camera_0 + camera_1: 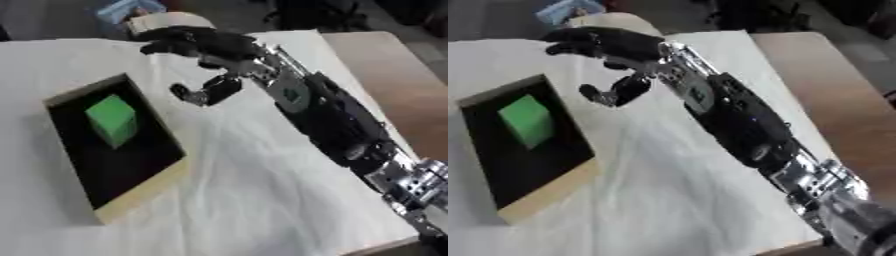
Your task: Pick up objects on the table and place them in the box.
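1. Furthest left from where I'm looking, the box (140, 192) lies flat on the white cloth (262, 200) that covers the table. It has a pale wooden rim and a black inside, and it sits askew to the table edge, one corner pointing away from me.
2. Inside the box I see a green cube (112, 120), standing in the far half of the black interior, closer to the far-left wall than to the near one. It is well apart from the hand.
3. Just right of the box, above the cloth, is my right hand (206, 47). The fingers reach out toward the far left and look relaxed and slightly drooped, not curled round anything. The thumb (203, 92) hangs down below the palm, its tip just off the box's far right corner, over bare cloth. I see nothing pinched between thumb and fingers.
4. Behind the fingers, at the far edge of the table, there's a pale rounded object (171, 21). The fingers overlap it in my view; I can't tell whether they touch it.
5. Beyond that, off the table, a blue-and-white item (127, 9) shows at the top edge; I can't make out what it is.
6. The right arm (337, 120) runs from the hand diagonally down to the lower right corner, black housing with silver joints near the wrist and elbow.
7. Furthest right, a bare brown tabletop (394, 80) shows past the cloth's edge.
8. My left hand is nowhere in either eye view.
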You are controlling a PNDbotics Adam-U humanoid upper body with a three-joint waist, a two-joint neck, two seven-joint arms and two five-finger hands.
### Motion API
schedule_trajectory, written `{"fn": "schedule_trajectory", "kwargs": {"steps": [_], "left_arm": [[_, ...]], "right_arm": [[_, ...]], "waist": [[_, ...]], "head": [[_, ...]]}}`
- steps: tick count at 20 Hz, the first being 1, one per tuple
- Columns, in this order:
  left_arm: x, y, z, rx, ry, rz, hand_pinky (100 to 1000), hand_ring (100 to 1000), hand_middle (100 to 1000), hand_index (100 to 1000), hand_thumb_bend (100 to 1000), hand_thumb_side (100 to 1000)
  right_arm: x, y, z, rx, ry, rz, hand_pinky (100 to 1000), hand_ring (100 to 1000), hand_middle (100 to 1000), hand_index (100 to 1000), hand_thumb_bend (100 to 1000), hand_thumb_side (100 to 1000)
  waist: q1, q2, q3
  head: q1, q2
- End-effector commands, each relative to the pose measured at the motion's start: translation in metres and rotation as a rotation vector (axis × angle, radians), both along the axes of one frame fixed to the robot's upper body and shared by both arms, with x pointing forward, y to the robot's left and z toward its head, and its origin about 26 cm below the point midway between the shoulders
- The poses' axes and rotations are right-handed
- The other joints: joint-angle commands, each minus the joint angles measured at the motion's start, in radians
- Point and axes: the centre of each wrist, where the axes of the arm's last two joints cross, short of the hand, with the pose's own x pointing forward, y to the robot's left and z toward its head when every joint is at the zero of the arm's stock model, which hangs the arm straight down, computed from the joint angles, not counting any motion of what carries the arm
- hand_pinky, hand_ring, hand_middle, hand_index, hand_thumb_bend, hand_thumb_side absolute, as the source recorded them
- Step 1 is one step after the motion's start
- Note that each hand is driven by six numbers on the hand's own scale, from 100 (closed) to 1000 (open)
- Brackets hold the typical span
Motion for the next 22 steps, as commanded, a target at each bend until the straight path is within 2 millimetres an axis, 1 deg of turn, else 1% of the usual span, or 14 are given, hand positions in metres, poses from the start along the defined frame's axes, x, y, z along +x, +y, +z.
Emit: {"fn": "schedule_trajectory", "kwargs": {"steps": [1,4,7,9,12,15,19,20,22], "left_arm": [[-0.002,0.006,0.004,0.006,-0.019,0.031,642,532,519,816,100,808],[-0.001,0.009,0.002,0.003,-0.014,0.056,641,532,519,816,100,809],[-0.001,0.012,0.000,-0.002,-0.010,0.085,640,532,519,816,100,810],[0.000,0.015,-0.001,-0.008,-0.004,0.107,638,531,518,814,100,811],[0.001,0.018,-0.005,-0.016,0.008,0.138,637,530,518,811,100,812],[0.002,0.021,-0.008,-0.024,0.020,0.172,636,530,518,808,100,812],[0.003,0.023,-0.013,-0.041,0.035,0.210,634,530,518,808,100,811],[0.003,0.024,-0.013,-0.043,0.038,0.216,634,531,520,792,100,812],[0.003,0.025,-0.015,-0.044,0.041,0.226,634,531,520,787,100,812]], "right_arm": [[-0.018,-0.011,0.030,0.115,0.015,0.040,913,1000,997,1000,100,438],[-0.035,-0.014,0.042,0.182,0.051,0.093,901,994,988,1000,100,421],[-0.051,-0.014,0.045,0.229,0.082,0.131,881,971,968,1000,100,394],[-0.060,-0.011,0.044,0.268,0.097,0.156,874,961,958,1000,100,379],[-0.073,-0.005,0.039,0.327,0.112,0.193,860,949,950,1000,100,388],[-0.085,0.004,0.032,0.367,0.130,0.227,857,942,945,997,100,350],[-0.087,0.010,0.021,0.411,0.161,0.261,846,933,940,995,100,377],[-0.086,0.011,0.018,0.423,0.170,0.272,837,925,932,990,100,403],[-0.085,0.013,0.014,0.449,0.195,0.291,834,922,929,987,100,411]], "waist": [[0.007,-0.016,-0.013],[0.011,-0.014,-0.037],[0.016,-0.012,-0.062],[0.019,-0.011,-0.078],[0.023,-0.009,-0.099],[0.027,-0.010,-0.117],[0.033,-0.007,-0.130],[0.034,-0.006,-0.132],[0.037,-0.006,-0.139]], "head": [[0.012,-0.008],[0.027,-0.006],[0.043,-0.008],[0.057,-0.013],[0.079,-0.022],[0.106,-0.027],[0.141,-0.023],[0.148,-0.020],[0.158,-0.015]]}}
